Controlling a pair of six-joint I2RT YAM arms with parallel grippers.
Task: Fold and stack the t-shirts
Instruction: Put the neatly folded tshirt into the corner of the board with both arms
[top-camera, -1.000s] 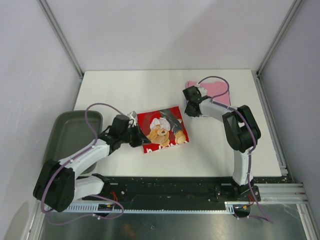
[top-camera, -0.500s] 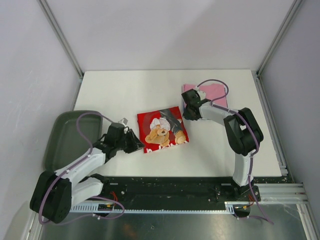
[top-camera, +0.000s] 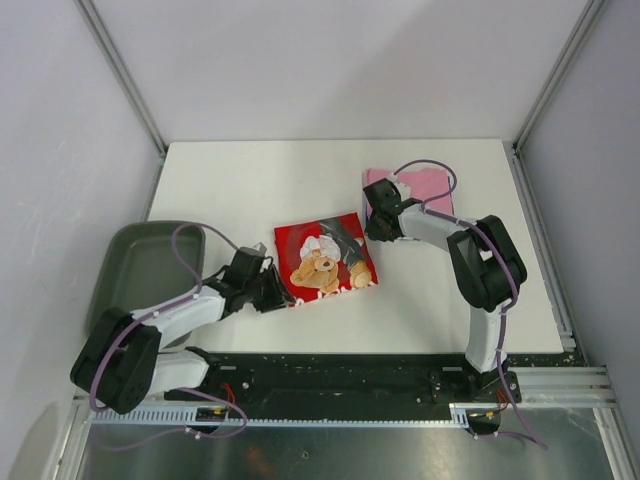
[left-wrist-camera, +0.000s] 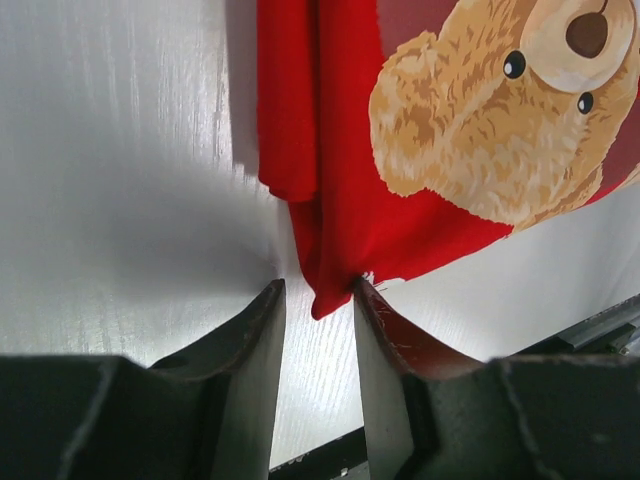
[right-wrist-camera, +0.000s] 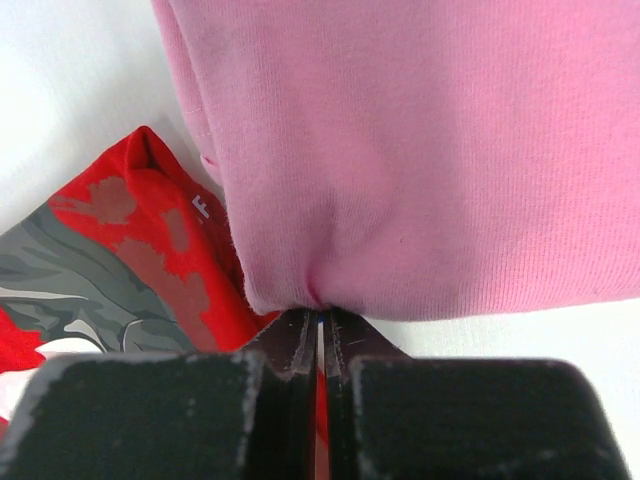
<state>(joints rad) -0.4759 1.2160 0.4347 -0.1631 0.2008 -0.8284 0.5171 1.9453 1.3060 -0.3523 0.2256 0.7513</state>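
1. Red shirt (top-camera: 325, 258): folded to rough square, bear print up, flat on table (top-camera: 250, 180), mid-front, between the 2 arms.
2. Left edge shows a doubled fold in L wrist view. The near-left corner hangs to a point.
3. Pink shirt (top-camera: 432, 184): plain, folded, flat on table, back-right of red shirt. Near it; touching or not, can't tell.
4. L gripper (top-camera: 276, 293): low on table at red shirt's near-left corner, jaws parted, closing on it. In wrist view the corner tip sits in the gap between the fingers (left-wrist-camera: 385, 335), brushing one, not pinched.
5. R gripper (top-camera: 378, 222): at pink shirt's near-left edge, jaws clenched on the pink cloth edge. Cloth puckers right at the tips. Red shirt's far corner lies just beside, to the left in R wrist view.
6. Tray (top-camera: 135, 265): grey-green, far left beside the table. L arm crosses its near-right part.
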